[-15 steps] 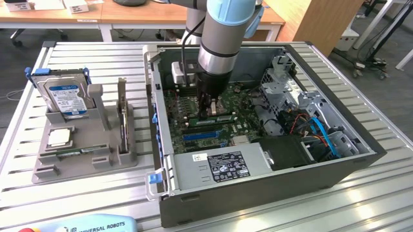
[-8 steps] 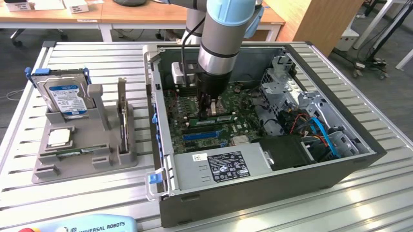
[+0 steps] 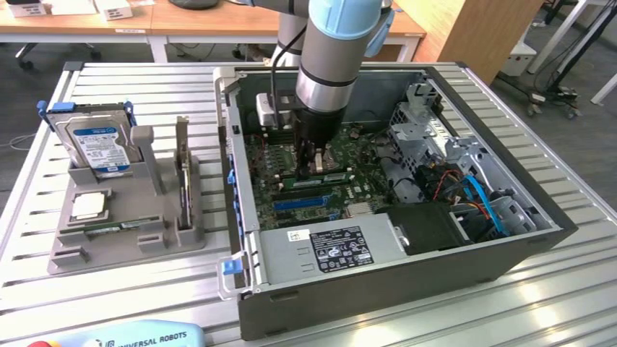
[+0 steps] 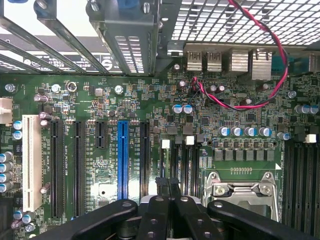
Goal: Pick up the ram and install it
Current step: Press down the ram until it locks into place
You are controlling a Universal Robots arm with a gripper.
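Computer case [image 3: 386, 285]: you see it open on the slatted table [image 3: 144, 296], right around the tool.
Motherboard [image 4: 100, 100]: directly beneath the tool; its blue slot [image 4: 123, 160] lies close by.
Hard drive [image 3: 95, 144]: upright in the grey holder [image 3: 126, 242], well away from the tool.
Processor chip [image 3: 89, 205]: flat on that holder.

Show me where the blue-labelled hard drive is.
At the exterior view's left, the hard drive stands upright in the grey holder, beside the open computer case.
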